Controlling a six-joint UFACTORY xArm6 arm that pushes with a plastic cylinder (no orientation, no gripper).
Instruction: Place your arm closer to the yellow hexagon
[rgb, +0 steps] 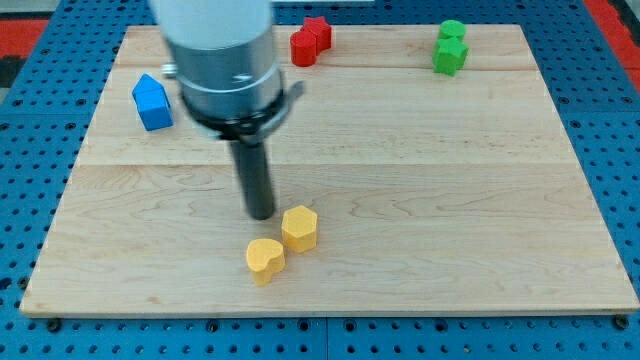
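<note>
Wooden board (400, 200) on blue pegboard: the yellow hexagon (299, 228) sits near the front, left of centre, beside a yellow heart (265, 260). My tip (260, 214), a bare rod without jaws, stands just left of the hexagon; the approach looks nearly complete.

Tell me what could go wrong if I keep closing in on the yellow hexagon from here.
1. My tip already sits just to the view's left of the yellow hexagon; any further approach may shove it instead of stopping beside it.
2. The yellow heart-shaped block lies just nearer the camera; a drift that way could knock it too.
</note>
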